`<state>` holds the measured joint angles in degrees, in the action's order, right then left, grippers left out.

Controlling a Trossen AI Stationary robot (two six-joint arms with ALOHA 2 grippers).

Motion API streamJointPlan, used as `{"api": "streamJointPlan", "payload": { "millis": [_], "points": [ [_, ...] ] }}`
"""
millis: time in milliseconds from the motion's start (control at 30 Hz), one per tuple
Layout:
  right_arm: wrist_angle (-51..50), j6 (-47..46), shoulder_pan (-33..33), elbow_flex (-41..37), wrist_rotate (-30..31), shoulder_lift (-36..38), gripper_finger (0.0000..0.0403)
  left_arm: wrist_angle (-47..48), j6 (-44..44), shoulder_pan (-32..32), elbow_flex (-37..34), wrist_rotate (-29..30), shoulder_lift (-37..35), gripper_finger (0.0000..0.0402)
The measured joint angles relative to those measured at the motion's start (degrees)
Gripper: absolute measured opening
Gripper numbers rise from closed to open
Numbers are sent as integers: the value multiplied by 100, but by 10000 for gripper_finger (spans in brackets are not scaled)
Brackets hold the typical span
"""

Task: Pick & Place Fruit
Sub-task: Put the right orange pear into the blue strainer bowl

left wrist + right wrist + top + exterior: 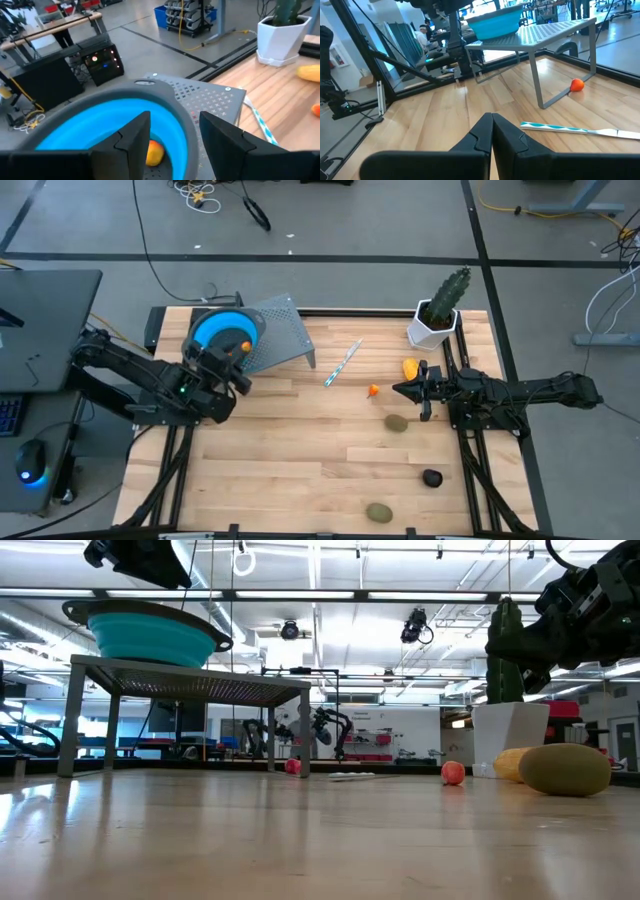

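Note:
A blue bowl (222, 330) stands on a grey perforated stand (285, 328) at the table's far left. One orange fruit (154, 152) lies inside the bowl. My left gripper (172, 135) hovers open over the bowl's near rim, with nothing between its fingers. The other fruit lie on the table at the right: a yellow-orange oval (410, 367), a tiny orange piece (374, 390), an olive-green oval (397, 423), a dark round one (431, 477) and a second olive-green oval (378, 511). My right gripper (405, 390) waits shut beside the tiny orange piece.
A cactus-like plant in a white pot (438, 315) stands at the far right. A thin striped stick (342, 363) lies mid-table. Another small orange ball (576, 85) sits by the stand's leg. Bare wood spreads across the middle and near left.

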<state>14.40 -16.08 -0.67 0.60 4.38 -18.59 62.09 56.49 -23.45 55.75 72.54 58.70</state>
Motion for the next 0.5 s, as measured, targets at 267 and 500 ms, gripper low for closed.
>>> {"api": "streamJointPlan", "payload": {
  "millis": [267,500],
  "points": [
    [2,0,-2,0,0,0,13,-995,-736,-30,0,-349,41,183],
    [2,2,-1,0,0,1,13,-2646,-2014,-62,0,-1144,437,183]
  ]
}}
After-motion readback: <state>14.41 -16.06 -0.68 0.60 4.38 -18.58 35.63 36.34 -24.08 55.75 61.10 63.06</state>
